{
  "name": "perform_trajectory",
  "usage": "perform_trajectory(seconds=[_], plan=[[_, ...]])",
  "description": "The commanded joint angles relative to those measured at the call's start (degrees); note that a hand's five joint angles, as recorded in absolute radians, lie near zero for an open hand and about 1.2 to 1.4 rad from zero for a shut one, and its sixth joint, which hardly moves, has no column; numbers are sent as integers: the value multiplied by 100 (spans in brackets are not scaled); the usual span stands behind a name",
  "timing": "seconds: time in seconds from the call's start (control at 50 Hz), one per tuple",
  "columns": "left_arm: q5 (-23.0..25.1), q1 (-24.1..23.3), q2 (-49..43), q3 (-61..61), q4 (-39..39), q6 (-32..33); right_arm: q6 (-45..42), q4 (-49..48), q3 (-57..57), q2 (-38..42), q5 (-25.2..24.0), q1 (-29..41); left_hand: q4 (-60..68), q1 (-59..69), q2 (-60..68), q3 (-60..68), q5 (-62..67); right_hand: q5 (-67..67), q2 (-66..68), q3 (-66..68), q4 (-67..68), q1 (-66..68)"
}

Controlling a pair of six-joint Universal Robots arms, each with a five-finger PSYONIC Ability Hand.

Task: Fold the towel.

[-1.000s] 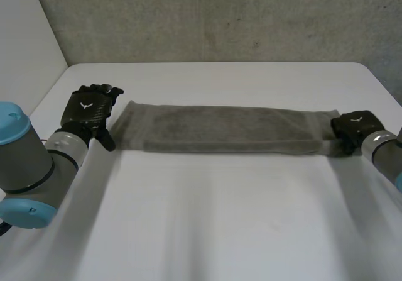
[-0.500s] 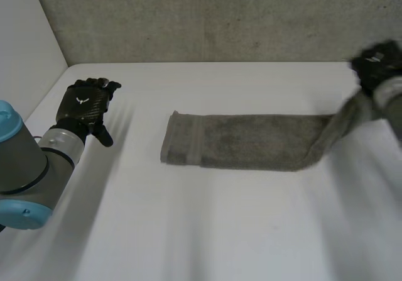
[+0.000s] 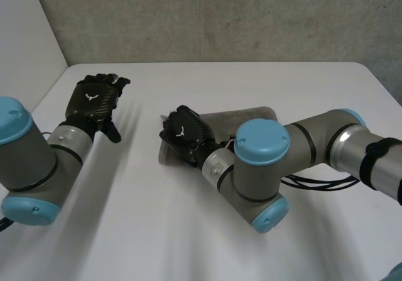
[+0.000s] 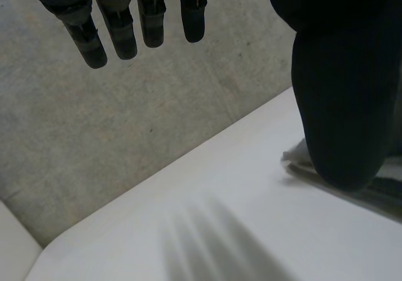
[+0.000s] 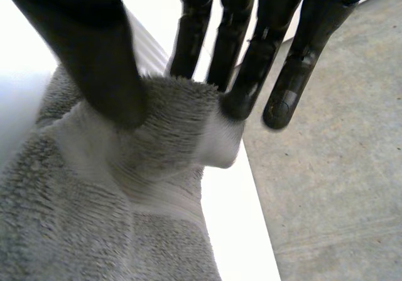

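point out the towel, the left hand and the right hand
towel [image 3: 245,115], head view, on its bare grey surface beyond the right arm
left hand [image 3: 94,100], head view, on the back of the hand
right hand [image 3: 183,133], head view, on the back of the hand

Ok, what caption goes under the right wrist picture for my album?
The black right hand pinches one end of the fluffy grey towel between its thumb and fingers.
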Motion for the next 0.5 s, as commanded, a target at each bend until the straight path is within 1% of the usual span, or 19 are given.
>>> perform_trajectory(seconds=[0.02,0.06,0.08,0.1,0.12,0.16,0.18,0.22,0.24,0.28,0.3,0.32,0.34,0.38,0.46,0.5], plan=[[-12,-283,-241,240,63,-10,137,-2,533,-779,71,-151,111,115,107,115,107,-3273,-3102,-3374,-3448,-3225],[-12,-363,-320,302,81,-10,434,41,970,-1330,159,-361,111,115,107,115,107,-3273,-3102,-3374,-3448,-3225],[-21,-450,-408,372,98,-1,436,42,972,-1333,159,-362,127,132,124,131,123,-3273,-3102,-3374,-3448,-3225],[-30,-529,-504,442,107,-1,705,50,1225,-1611,272,-519,127,132,124,132,124,-3273,-3102,-3374,-3448,-3225],[-30,-530,-505,443,107,-1,708,50,1227,-1614,274,-521,127,132,124,132,124,-3273,-3102,-3374,-3448,-3225],[-47,-609,-593,513,107,7,1434,85,1708,-2051,519,-949,144,149,141,148,140,-3273,-3102,-3374,-3448,-3225],[-56,-687,-680,583,107,7,1438,86,1711,-2053,520,-951,161,166,158,165,157,-3273,-3102,-3374,-3448,-3225],[-65,-758,-769,654,116,7,2111,260,2104,-2263,572,-1397,161,166,158,165,157,-3273,-3102,-3374,-3448,-3225],[-65,-828,-847,706,116,7,2114,261,2106,-2264,572,-1399,178,182,175,182,174,-3273,-3102,-3374,-3448,-3225],[-83,-872,-936,768,107,16,2473,576,2386,-2256,459,-1749,178,183,175,182,174,-3273,-3102,-3374,-3448,-3225],[-83,-925,-1031,838,107,16,2475,578,2387,-2255,458,-1751,195,199,191,199,191,-3273,-3102,-3374,-3448,-3225],[-83,-925,-1032,838,107,16,2510,682,2501,-2212,406,-1890,195,199,192,199,191,-2733,-2561,-2833,-2908,-2685],[-91,-969,-1137,908,107,25,2510,683,2502,-2211,405,-1892,211,216,208,216,208,-2727,-2555,-2827,-2901,-2679],[-100,-1004,-1243,988,99,25,2466,727,2703,-1976,327,-2084,228,233,225,233,225,-1940,-1768,-2040,-2114,-1892],[-258,-1118,-1480,1128,72,34,2404,710,2765,-1711,300,-2234,245,250,242,249,241,-1549,-1378,-1650,-1724,-1501],[-320,-1154,-1489,1120,72,25,2195,596,2765,-1448,317,-2261,245,250,242,249,241,-879,-708,-980,-1054,-832]])
